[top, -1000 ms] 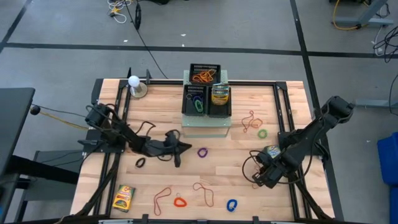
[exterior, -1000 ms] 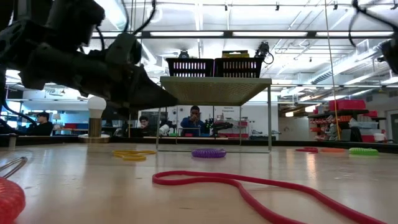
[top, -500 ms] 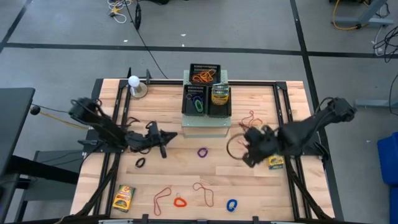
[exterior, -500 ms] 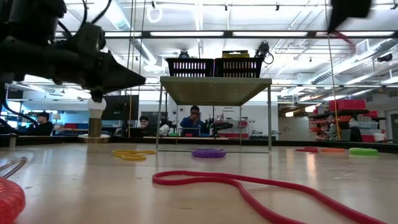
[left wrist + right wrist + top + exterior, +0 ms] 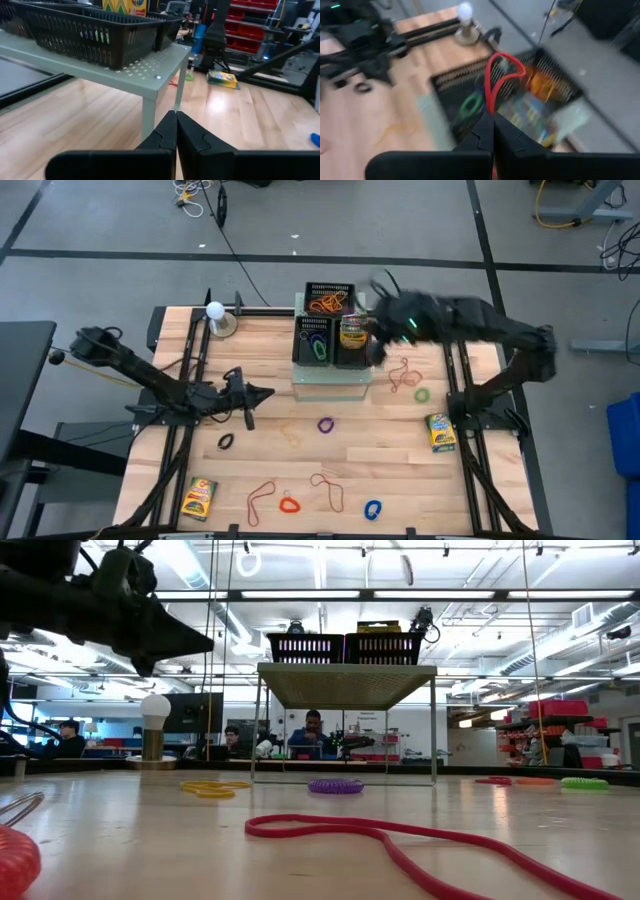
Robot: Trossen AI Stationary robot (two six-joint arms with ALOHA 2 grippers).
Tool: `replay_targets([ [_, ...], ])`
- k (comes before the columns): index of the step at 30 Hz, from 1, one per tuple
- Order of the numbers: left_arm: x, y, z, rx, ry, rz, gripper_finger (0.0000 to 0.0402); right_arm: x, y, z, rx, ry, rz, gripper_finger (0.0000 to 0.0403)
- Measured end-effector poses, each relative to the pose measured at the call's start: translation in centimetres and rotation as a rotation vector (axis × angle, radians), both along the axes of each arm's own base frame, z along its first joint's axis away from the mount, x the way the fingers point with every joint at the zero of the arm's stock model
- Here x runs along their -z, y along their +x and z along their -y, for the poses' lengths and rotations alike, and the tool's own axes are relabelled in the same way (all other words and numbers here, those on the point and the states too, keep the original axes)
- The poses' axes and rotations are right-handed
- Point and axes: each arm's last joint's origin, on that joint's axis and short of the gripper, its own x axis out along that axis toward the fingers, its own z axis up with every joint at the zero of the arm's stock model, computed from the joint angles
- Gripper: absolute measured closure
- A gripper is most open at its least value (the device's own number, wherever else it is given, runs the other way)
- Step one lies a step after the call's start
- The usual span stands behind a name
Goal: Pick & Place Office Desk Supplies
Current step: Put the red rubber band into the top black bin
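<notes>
**One red band over the trays**

High view: right end effector [image 5: 383,330] hangs above the black mesh trays [image 5: 331,327]; left end effector [image 5: 262,392] waits low over the worktop [image 5: 380,470].

Left wrist view: left fingers pressed together, holding nothing.

Right wrist view: right end effector [image 5: 492,120] pinches a red rubber band [image 5: 501,80] over the trays. Centre the dangling loop inside one compartment, lower it, then release, so it clears the rim.

No text, label or number can be read anywhere.
</notes>
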Motion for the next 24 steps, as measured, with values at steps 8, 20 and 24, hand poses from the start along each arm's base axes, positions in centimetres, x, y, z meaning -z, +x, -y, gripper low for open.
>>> replay_targets([
  [8,-1.2,-2.0,-0.9,0.016,-0.089,0.004,0.0397,0.8,6.2,9.6,-0.07,-0.154,-0.091,0.0403],
  [20,-3.7,-2.6,-3.0,-0.171,-0.165,0.258,0.0383,8.3,9.9,18.9,-0.147,-0.212,-0.37,0.0403],
  [24,-3.4,-2.4,-3.5,-0.15,-0.154,0.218,0.0384,10.7,10.9,20.3,-0.158,-0.19,-0.421,0.0402],
])
